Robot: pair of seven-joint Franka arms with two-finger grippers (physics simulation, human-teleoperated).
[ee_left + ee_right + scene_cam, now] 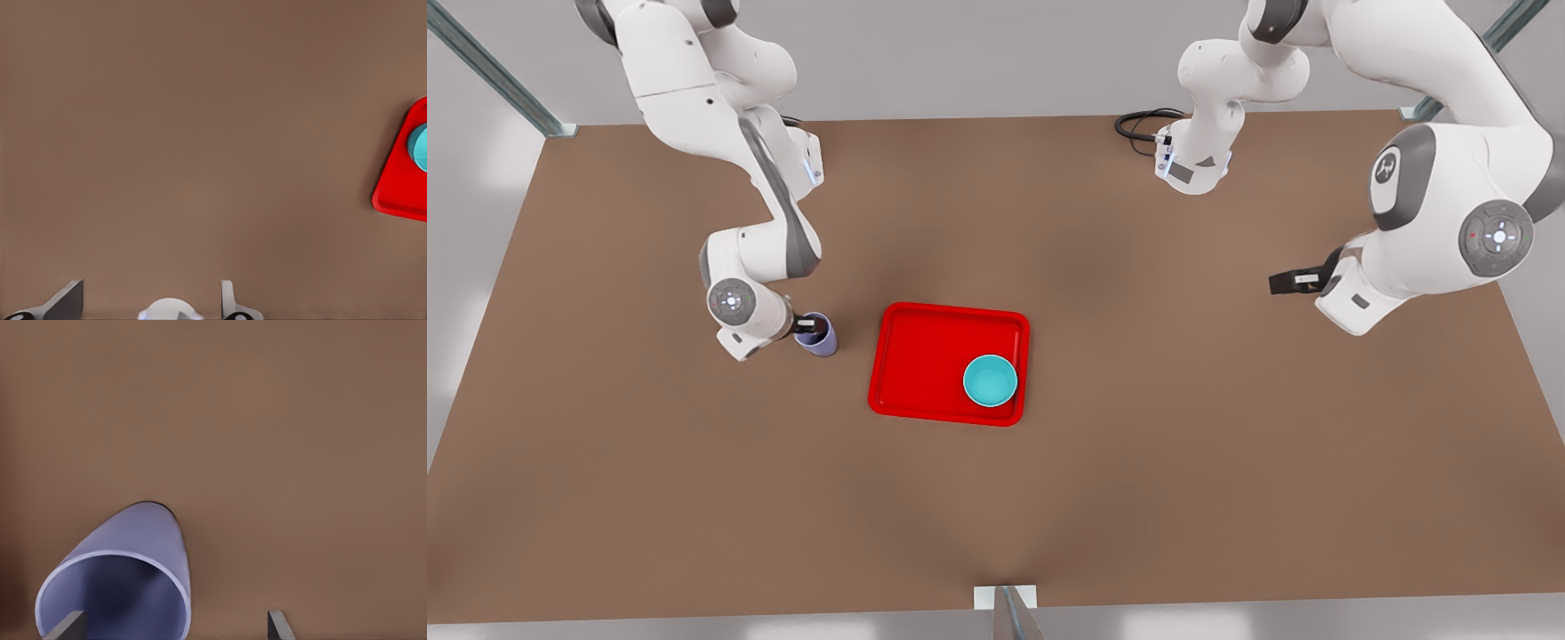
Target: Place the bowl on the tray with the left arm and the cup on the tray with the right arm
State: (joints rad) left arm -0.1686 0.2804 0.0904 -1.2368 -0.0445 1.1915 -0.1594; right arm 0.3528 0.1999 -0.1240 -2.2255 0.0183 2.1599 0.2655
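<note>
The teal bowl (990, 380) sits inside the red tray (929, 356), in the corner nearest the front view's right. The lavender cup (819, 339) stands on the table just off the tray on the front view's left. My right gripper (808, 327) is at the cup's rim and open. In the right wrist view one of its fingertips (67, 627) lies over the mouth of the cup (133, 553) and the other stands outside the wall. My left gripper (1280, 284) hangs open and empty above the table at the front view's right, far from the tray (400, 193) and bowl (420, 147).
The brown table (1183, 462) spreads wide around the tray. A black cable (1138, 124) lies at the far edge near an arm's base. Metal frame posts (1009, 613) stand at the near edge and the far corners.
</note>
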